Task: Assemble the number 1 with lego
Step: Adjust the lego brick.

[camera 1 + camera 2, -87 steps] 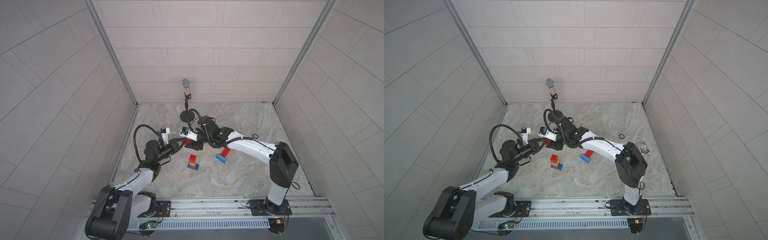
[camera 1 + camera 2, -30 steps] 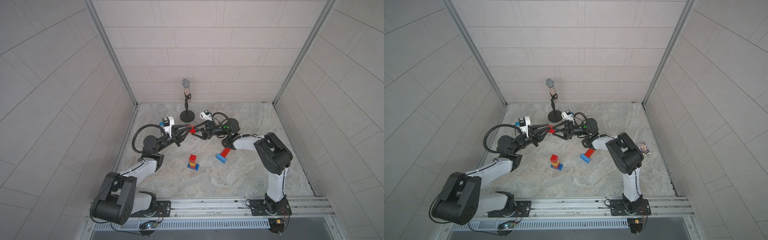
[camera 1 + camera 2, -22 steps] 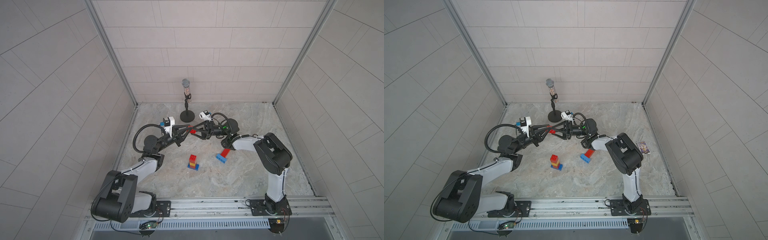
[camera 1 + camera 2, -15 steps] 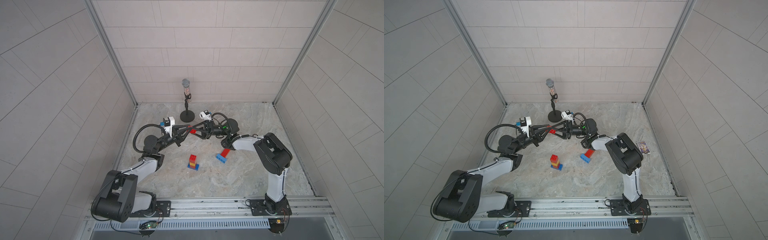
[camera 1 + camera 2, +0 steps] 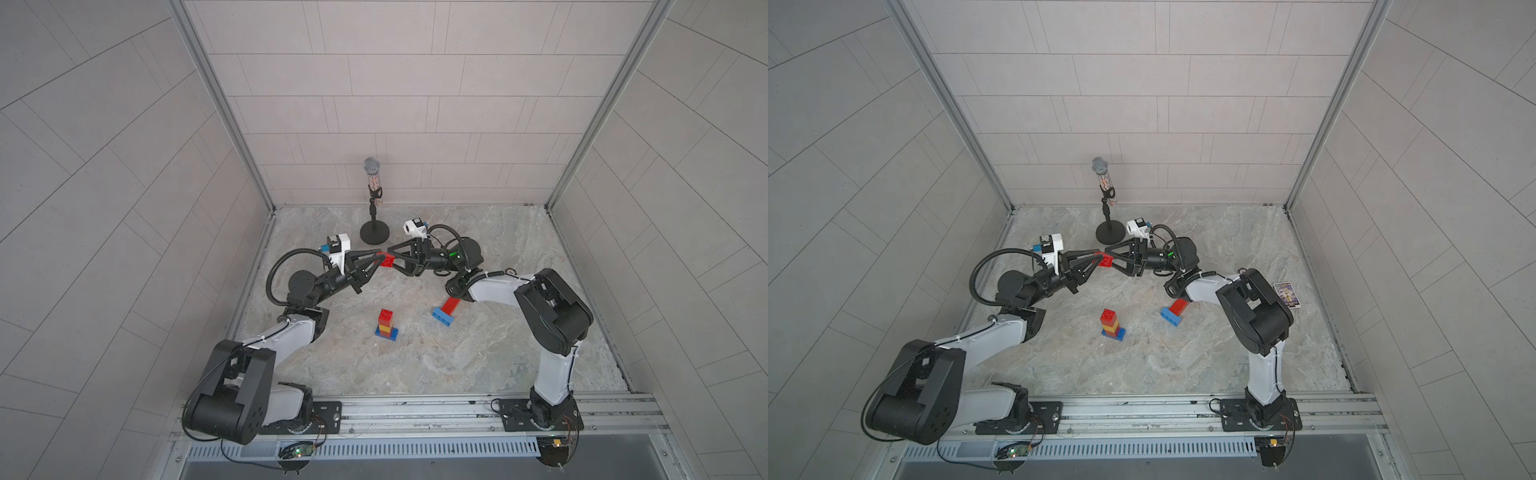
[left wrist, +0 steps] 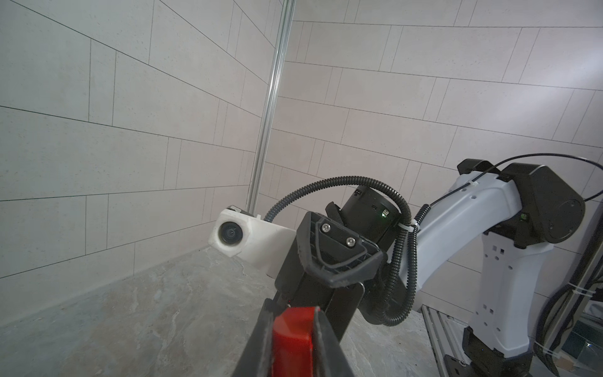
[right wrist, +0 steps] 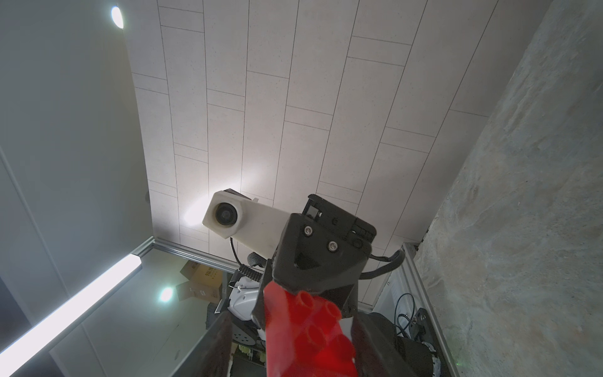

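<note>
A small red lego brick (image 5: 388, 261) hangs in the air at the back middle, and my left gripper (image 5: 379, 261) is shut on it. In the left wrist view the brick (image 6: 293, 339) sits pinched between both fingers. My right gripper (image 5: 395, 258) meets it head-on from the other side. In the right wrist view its jaws stand around the brick (image 7: 310, 333), one finger (image 7: 362, 336) against it and a gap at the other finger (image 7: 218, 339). A stack of red and yellow bricks on a blue one (image 5: 386, 323) stands mid-floor. A red brick on a light blue one (image 5: 444, 312) lies beside it.
A microphone on a round black stand (image 5: 374, 232) is just behind the two grippers. A small printed card box (image 5: 1286, 295) lies at the right, beyond my right arm. Tiled walls close in the marble floor (image 5: 457, 365) on three sides, with a metal rail along the front.
Since about three seconds ago both grippers have moved towards the back wall and lined up head-on. Over the last second the arms hardly move, and the right jaws have drawn back a little from the brick.
</note>
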